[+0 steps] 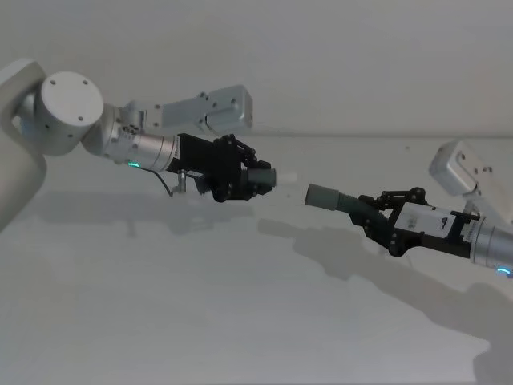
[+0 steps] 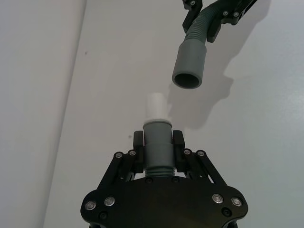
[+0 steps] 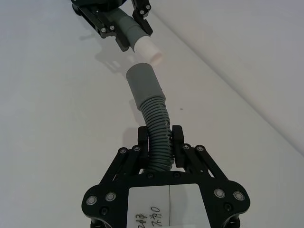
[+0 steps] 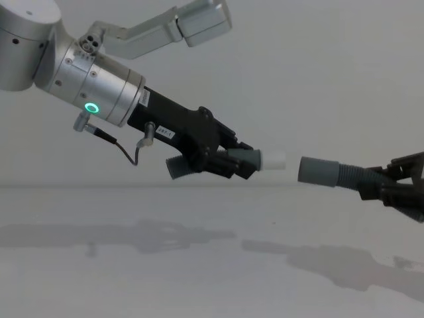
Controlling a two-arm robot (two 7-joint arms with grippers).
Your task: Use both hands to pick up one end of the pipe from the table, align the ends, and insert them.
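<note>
Two pipe pieces hang in the air above the surface (image 1: 240,321), their ends facing each other across a small gap. The shorter piece (image 4: 248,159) carries a whitish tip (image 4: 274,159) that points toward my right side; the longer piece (image 4: 331,173) shows a smooth grey collar (image 1: 322,195) with an open mouth, then a ribbed hose section bending back (the ribbing is plainest in the right wrist view). Tip and mouth are near each other but apart, and in the left wrist view the collar sits a little off the tip's line.

My left pincer (image 1: 255,178) is clamped on the shorter piece just behind the tip, fingers pressed against its grey body on both sides. Its arm comes in from the left, silver wrist with a green ring light, sloping slightly downward toward the centre. My right pincer (image 1: 375,215) is closed around the ribbed part of the longer piece, collar sticking out ahead of the fingers. That arm reaches in low from the right, angled up and inward. Both arms throw soft shadows on the plain pale surface below.
</note>
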